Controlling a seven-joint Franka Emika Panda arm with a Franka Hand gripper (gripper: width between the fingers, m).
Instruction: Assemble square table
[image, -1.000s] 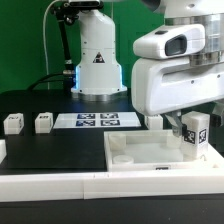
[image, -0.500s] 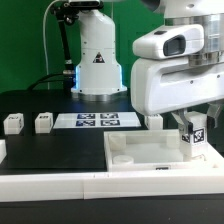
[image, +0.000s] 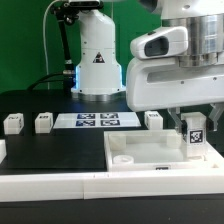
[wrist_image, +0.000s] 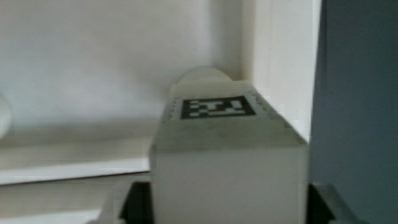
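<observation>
The white square tabletop slab (image: 150, 152) with a raised rim lies at the front right of the black table. My gripper (image: 194, 133) is shut on a white tagged leg (image: 196, 136) and holds it upright over the slab's right corner. In the wrist view the leg (wrist_image: 224, 150) fills the middle, its tag facing the camera, with the slab's rim (wrist_image: 281, 60) beyond it. Two loose legs (image: 13, 124) (image: 43, 122) lie at the exterior view's left, and another leg (image: 153, 119) lies behind the slab.
The marker board (image: 96, 121) lies flat in the middle behind the slab. A long white border bar (image: 60, 184) runs along the front edge. The arm's white base (image: 97, 60) stands at the back.
My gripper has closed on the leg at the slab's right corner.
</observation>
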